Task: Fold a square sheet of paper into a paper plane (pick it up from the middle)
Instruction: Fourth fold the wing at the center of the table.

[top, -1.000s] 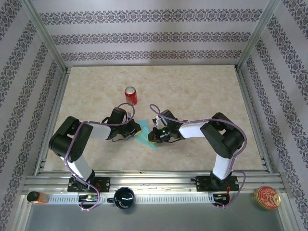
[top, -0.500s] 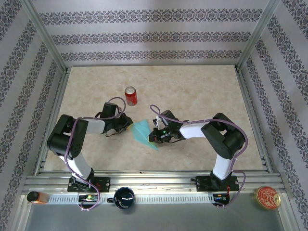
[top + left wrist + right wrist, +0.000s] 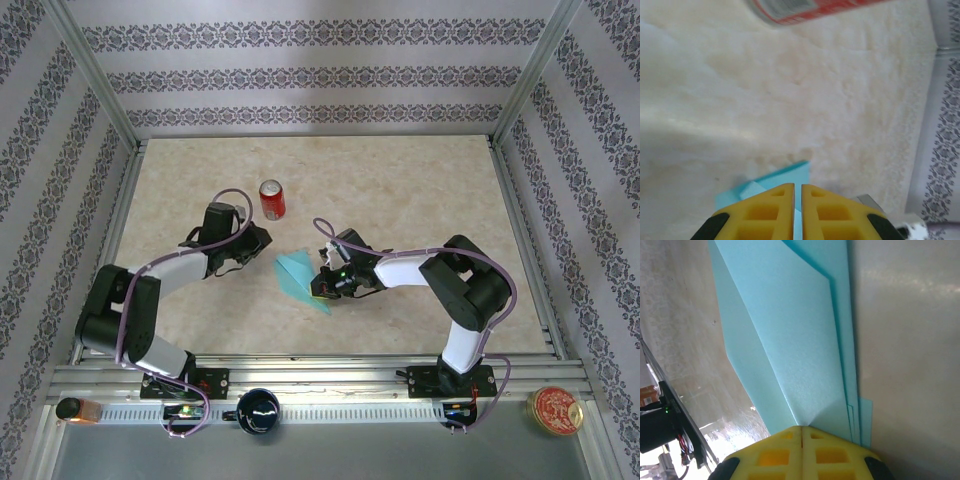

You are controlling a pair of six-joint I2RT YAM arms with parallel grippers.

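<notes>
**Paper plane pinched at mid-worktop**

Near rail: dark mug (image 3: 240,408), contents not discernible. Right gripper (image 3: 801,428) clamped on the paper plane (image 3: 790,340), whose pinched end is hidden between the jaws. Plane: turquoise, overlapping folded layers, pointed, lying mid-worktop (image 3: 400,190). Left gripper (image 3: 796,186) closed, empty, near it. Beyond stands a red can (image 3: 271,199), cropped in the left wrist view.

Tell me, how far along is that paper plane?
Done: the turquoise paper plane is already folded into a pointed, layered shape. In hand: the right gripper pinches its layers at one end, while the left gripper is shut, empty and off to the side near the red can. Left: probably only final creasing or letting go; I can't tell whether the wings are finished.
</notes>
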